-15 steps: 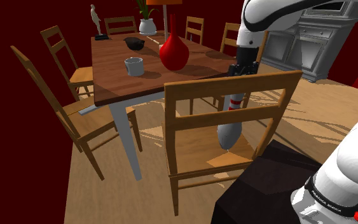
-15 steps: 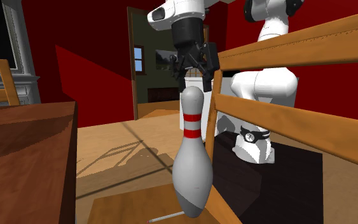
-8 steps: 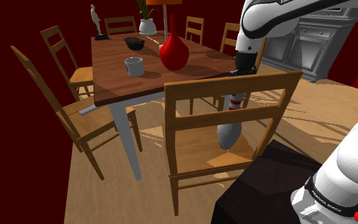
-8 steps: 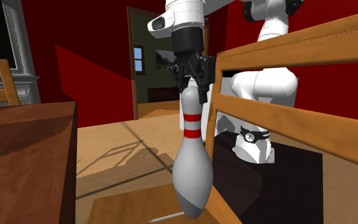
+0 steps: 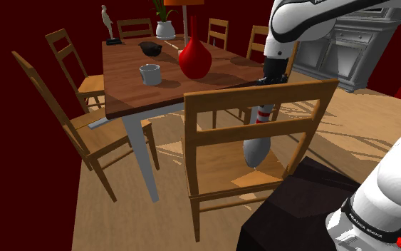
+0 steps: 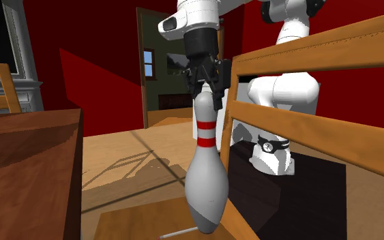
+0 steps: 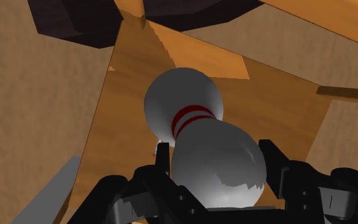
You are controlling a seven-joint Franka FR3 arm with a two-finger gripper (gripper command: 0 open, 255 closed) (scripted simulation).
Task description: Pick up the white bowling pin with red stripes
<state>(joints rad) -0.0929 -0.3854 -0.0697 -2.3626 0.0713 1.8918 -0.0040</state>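
White, red-striped bowling pin [image 6: 206,174] is being clamped at its head betw. all-black gripper's [image 6: 207,97] fingers; long axis vertical, body straight below jaws, over wooden chair seat [image 5: 220,167].

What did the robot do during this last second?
The gripper closed its fingers on the head of the pin and now clasps it. The pin stayed upright on the chair, not lifted.
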